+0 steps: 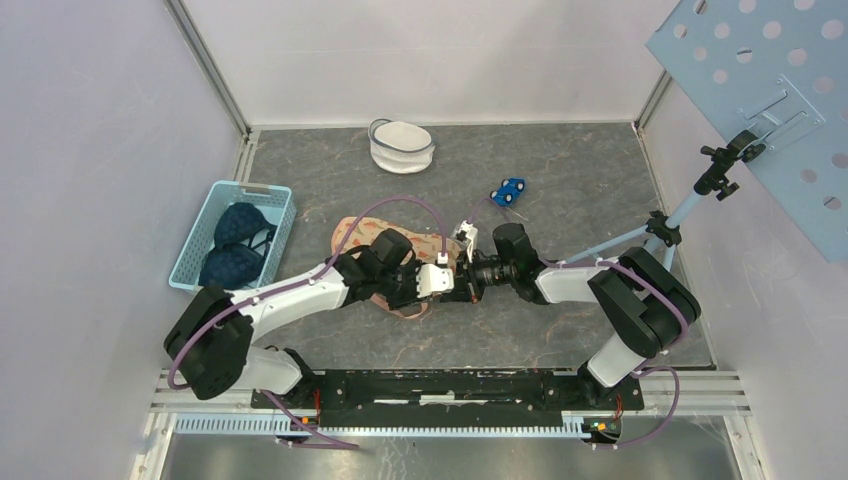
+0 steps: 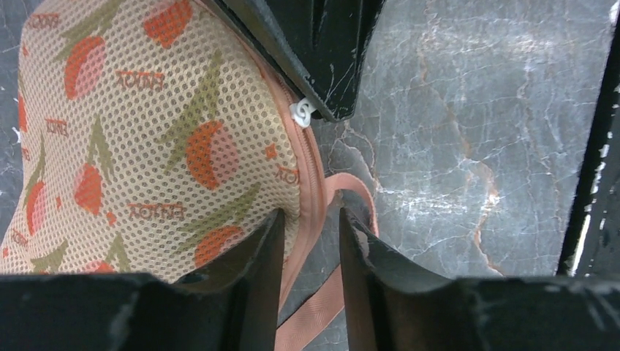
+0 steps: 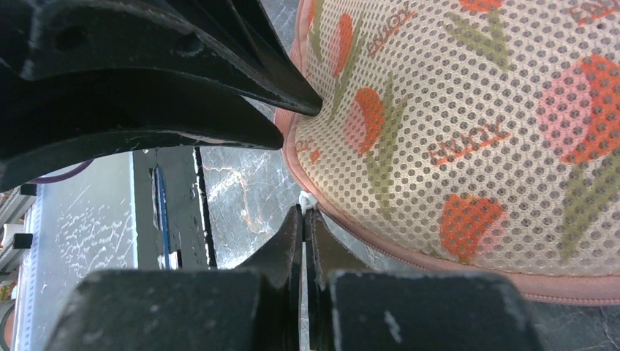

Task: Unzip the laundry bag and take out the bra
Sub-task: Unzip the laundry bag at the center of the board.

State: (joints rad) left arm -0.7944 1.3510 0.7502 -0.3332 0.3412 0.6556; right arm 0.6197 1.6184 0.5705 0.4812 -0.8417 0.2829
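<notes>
The laundry bag (image 2: 146, 146) was open-weave mesh cloth, matt, beige with a printed red and green pattern. Its edge binding and loop strap (image 2: 314, 307) were pink woven tape, finely ribbed, with a faint sheen. The zip pull (image 2: 300, 111) looked like smooth white moulded plastic. The left gripper (image 2: 311, 216) and right gripper (image 3: 305, 216) were of hard black plastic, semi-matt, with pale scuffs and scratches along the edges. The table (image 2: 475, 110) top had a dark grey marbled finish, smooth, with a dull reflective glaze. The basket (image 1: 195, 238) was light blue lattice plastic. The toy car (image 1: 509, 190) was glossy blue plastic.
</notes>
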